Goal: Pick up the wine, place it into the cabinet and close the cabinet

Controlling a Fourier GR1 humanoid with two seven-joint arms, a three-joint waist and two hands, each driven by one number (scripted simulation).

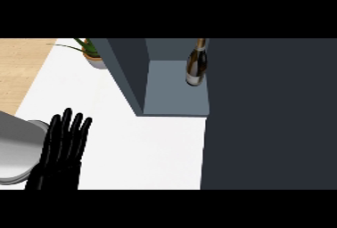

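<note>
Head view shows the wine bottle (196,62) standing inside the cabinet (174,95), far right. Glass, heavy, slick and breakable, it's best held round its body. The left hand (60,149) rests spread over the tabletop (145,147).

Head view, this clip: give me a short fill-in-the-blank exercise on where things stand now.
1. The wine bottle stands upright inside the ____.
2. The cabinet door is ____.
3. The left hand rests over the white counter with fingers ____.
4. The plant is to the cabinet's ____.

Missing words: cabinet; open; straight; left
</note>
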